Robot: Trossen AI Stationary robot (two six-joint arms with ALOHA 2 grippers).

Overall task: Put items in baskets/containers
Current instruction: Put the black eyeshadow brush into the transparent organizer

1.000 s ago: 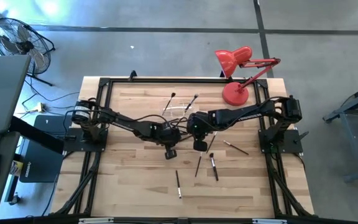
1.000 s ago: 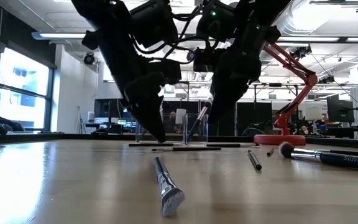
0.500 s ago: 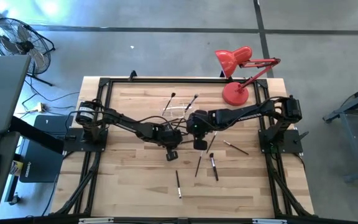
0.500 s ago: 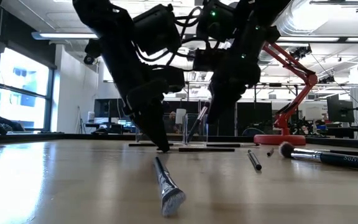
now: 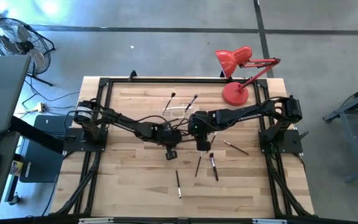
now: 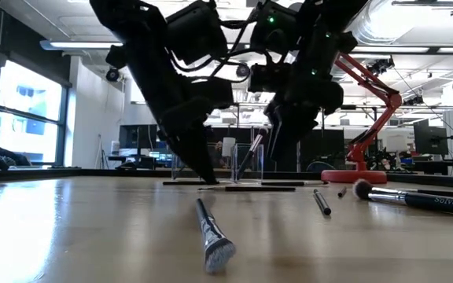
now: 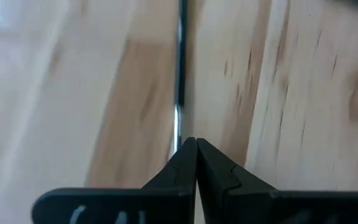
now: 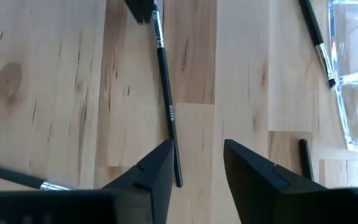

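Wood table (image 5: 135, 180), frame centre: left gripper (image 7: 196, 149) low, fingers pinched on a thin brush (image 7: 181, 74). Right gripper (image 8: 196, 163) just beside, fingers parted over the same brush (image 8: 166, 99). Clear holder (image 8: 353, 81) above them; loose brushes (image 5: 213, 165) lower centre.

The right gripper (image 5: 202, 144) has shifted slightly away from the clear holder (image 5: 178, 111), toward the loose brushes (image 5: 214, 165) lying nearer the table's front; in the low view it (image 6: 278, 157) now hangs about as high above the wood as before; the left gripper (image 6: 208, 174) has dipped back toward the tabletop, on the near side of the holder (image 6: 244, 163), its fingers pressed together.
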